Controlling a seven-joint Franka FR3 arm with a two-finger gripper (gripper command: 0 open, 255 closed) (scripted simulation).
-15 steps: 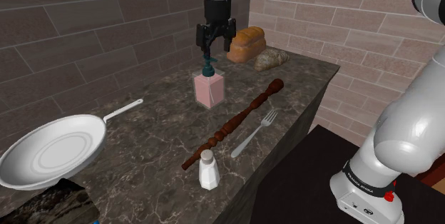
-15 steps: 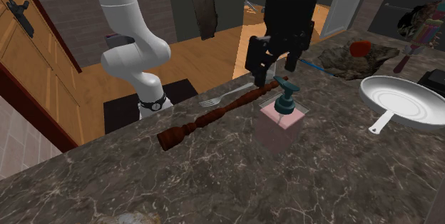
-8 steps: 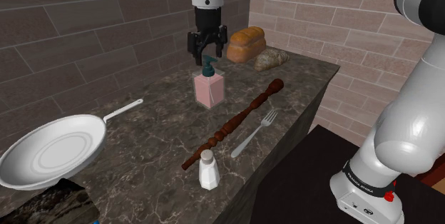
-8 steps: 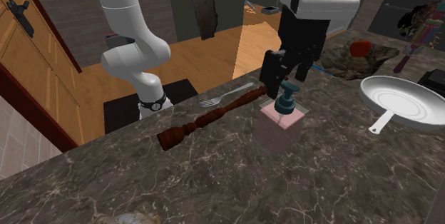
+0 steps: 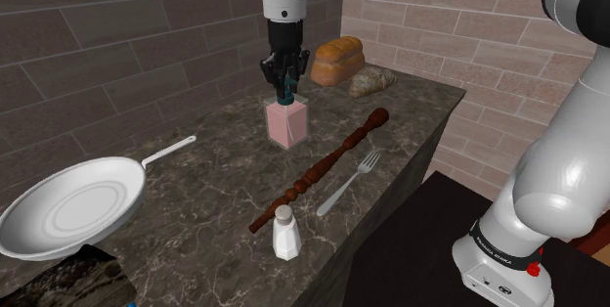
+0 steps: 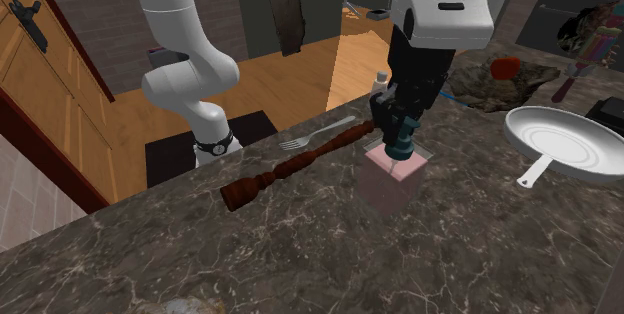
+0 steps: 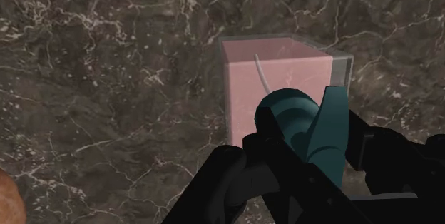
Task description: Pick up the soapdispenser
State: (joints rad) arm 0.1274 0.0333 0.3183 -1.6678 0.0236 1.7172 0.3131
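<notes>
The soap dispenser [image 5: 286, 123] is a clear square bottle of pink liquid with a teal pump, standing upright on the dark marble counter [image 5: 215, 197]. My black gripper [image 5: 284, 82] comes straight down on it and is shut on the teal pump head. From the second exterior view the gripper [image 6: 398, 134] clasps the pump above the pink bottle [image 6: 392, 180]. In the wrist view the fingers [image 7: 235, 180] close around the teal pump [image 7: 303, 126], with the pink bottle [image 7: 249, 80] beneath them.
A long turned wooden rod [image 5: 318, 170] and a fork [image 5: 350, 182] lie beside the dispenser. A white shaker [image 5: 285, 233] stands near the counter's front edge. A white frying pan [image 5: 73, 203] sits at the shoulder view's left; bread loaves [image 5: 337, 60] lie at the far end.
The gripper came down over the pump and its fingers went from open to shut on the pump head. The bottle has stayed in place.
</notes>
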